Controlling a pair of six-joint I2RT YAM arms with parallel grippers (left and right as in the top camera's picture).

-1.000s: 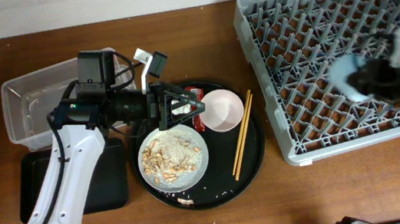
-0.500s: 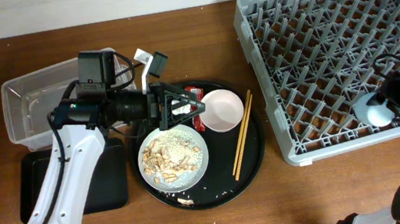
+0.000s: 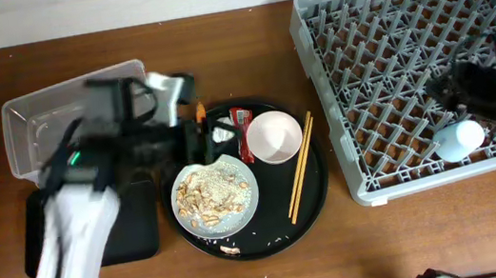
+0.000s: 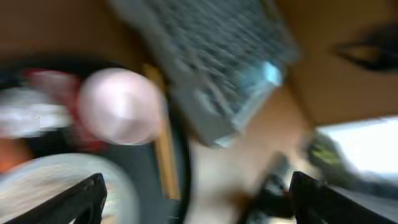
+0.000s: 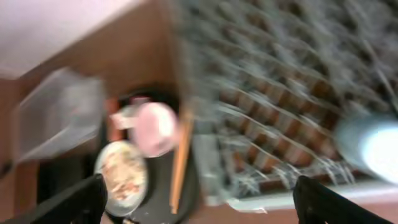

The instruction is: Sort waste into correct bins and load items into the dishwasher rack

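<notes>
Since half a second ago the right gripper (image 5: 199,190) has let go of the blue cup (image 3: 459,138) and drawn back off it. The left arm is still over the left part of the round tray, smeared by its own motion. Each wrist view shows the fingers spread wide with nothing between them, so both grippers are empty.

The dishwasher rack (image 3: 378,35) lies beneath the right gripper, with the cup at the middle of its near edge, just on the near side of that gripper. I cannot tell whether the cup stands or lies on its side. The round black tray (image 3: 318,197) begins right at the left gripper (image 4: 196,190). The clear tub (image 3: 34,119) sits behind that gripper, and the black rectangular tray (image 3: 143,220) lies under its arm. The plate (image 3: 182,181) of food scraps (image 3: 215,196) is just to its near side. Ahead of its fingers are the bowl (image 3: 274,137) and, beyond that, the chopsticks (image 3: 300,166).

Closest ahead are the red wrapper (image 3: 242,125), the carrot (image 3: 198,114) and the tissue (image 3: 222,135), packed together.

The step looks like a pick of the pink bowl by the right arm. It is best to let the arm settle first, then go for the bowl. The fingers should come straight down astride its rim, clear of the wrapper and the chopsticks, and close gently on it. The right arm should rise clear of the pegs before crossing toward the tray.
</notes>
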